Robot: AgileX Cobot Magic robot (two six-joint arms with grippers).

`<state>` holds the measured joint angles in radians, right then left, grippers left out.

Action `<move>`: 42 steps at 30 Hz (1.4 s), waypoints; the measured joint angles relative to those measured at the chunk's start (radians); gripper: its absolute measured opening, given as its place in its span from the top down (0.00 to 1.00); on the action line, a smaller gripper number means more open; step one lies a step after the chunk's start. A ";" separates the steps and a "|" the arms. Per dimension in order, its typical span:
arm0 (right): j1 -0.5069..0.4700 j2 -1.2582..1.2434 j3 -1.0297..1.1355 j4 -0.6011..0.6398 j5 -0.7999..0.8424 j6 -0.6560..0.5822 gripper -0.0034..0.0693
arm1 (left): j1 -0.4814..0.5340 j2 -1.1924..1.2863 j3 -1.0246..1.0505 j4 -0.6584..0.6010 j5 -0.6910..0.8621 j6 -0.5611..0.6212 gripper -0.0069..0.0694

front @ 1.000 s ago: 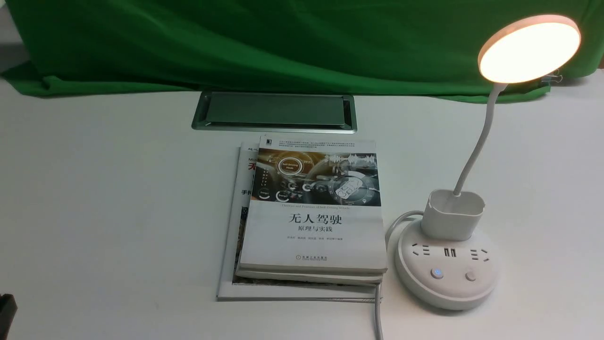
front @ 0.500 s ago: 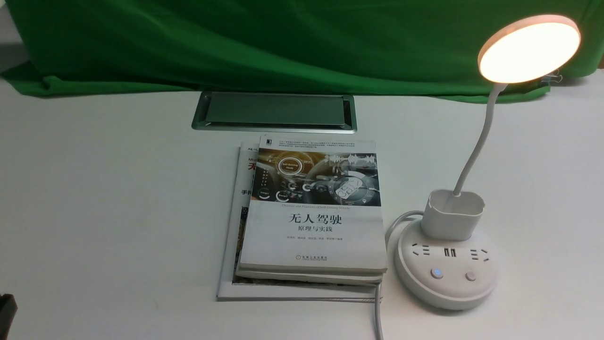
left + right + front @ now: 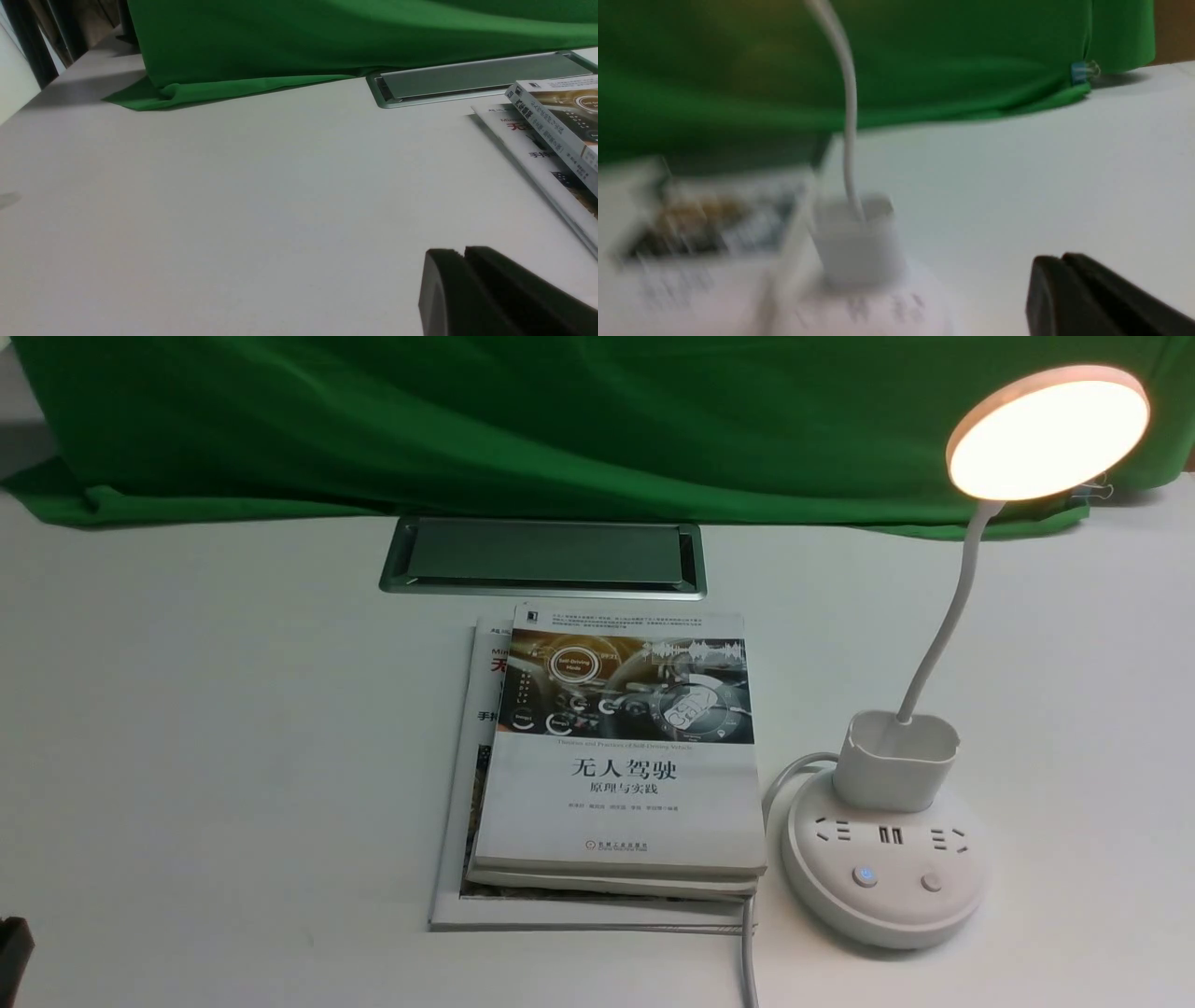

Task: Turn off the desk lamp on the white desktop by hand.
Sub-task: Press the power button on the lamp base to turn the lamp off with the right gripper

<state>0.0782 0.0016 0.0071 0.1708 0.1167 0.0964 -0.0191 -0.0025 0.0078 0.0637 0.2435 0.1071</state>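
Note:
The desk lamp (image 3: pixel 882 868) stands at the right on the white desktop (image 3: pixel 233 728). Its round head (image 3: pixel 1047 431) glows warm and a small blue light shows on the left button (image 3: pixel 865 875). The right wrist view is blurred and shows the lamp's cup holder (image 3: pixel 857 242) and thin neck. My right gripper (image 3: pixel 1059 261) is shut and empty, apart from the lamp. My left gripper (image 3: pixel 462 254) is also shut with nothing in it, well above the bare desktop near the front left corner; only a dark bit of it (image 3: pixel 14 947) shows in the front view.
A stack of books (image 3: pixel 616 765) lies just left of the lamp's base, with the lamp's cord (image 3: pixel 747 952) running off the front edge beside it. A silver-framed grey hatch (image 3: pixel 543 555) sits behind the books. Green cloth (image 3: pixel 523 420) covers the back.

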 joint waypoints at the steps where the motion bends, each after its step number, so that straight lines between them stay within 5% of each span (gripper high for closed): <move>1: 0.000 0.000 0.000 0.007 -0.040 0.068 0.89 | 0.000 0.000 0.000 0.000 0.000 0.000 0.88; 9: 0.000 0.000 0.000 0.016 -0.168 0.224 0.88 | 0.000 0.000 0.000 0.000 0.000 0.001 0.88; 21: 0.085 0.622 -0.593 0.012 0.577 -0.085 0.88 | 0.000 0.000 0.000 0.000 0.000 0.001 0.88; 25: 0.086 0.899 -0.718 0.007 0.694 -0.135 0.88 | 0.000 0.000 0.000 0.000 0.000 0.001 0.88; 34: 0.237 1.349 -0.877 -0.038 0.691 -0.128 0.89 | 0.000 0.000 0.000 0.000 0.000 0.001 0.88; 42: 0.245 1.574 -0.955 -0.064 0.644 -0.115 0.89 | 0.000 0.000 0.000 0.000 0.000 0.000 0.88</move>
<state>0.3237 1.5753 -0.9477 0.1064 0.7605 -0.0186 -0.0191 -0.0025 0.0078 0.0637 0.2435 0.1072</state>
